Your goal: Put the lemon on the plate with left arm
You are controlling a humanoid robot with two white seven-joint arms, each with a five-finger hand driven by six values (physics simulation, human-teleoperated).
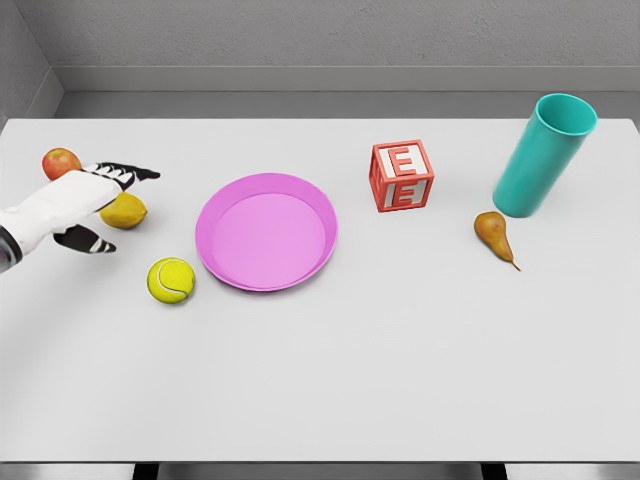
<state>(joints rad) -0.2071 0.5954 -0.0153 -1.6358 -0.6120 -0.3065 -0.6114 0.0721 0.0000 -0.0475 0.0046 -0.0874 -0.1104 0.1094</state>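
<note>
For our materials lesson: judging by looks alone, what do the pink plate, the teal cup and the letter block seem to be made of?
Pink plate: probably plastic, with an even colour and a smooth matt surface.
Teal cup: likely plastic too, uniform colour with a soft sheen and a thin rim.
Letter block: possibly painted wood, with red raised edges and white faces; plastic cannot be ruled out.

On the surface [380, 360], the lemon [126, 211] and tennis ball [171, 280] lie left of the plate [266, 231], the letter block [401, 175], pear [493, 233] and cup [543, 155] right.
</note>
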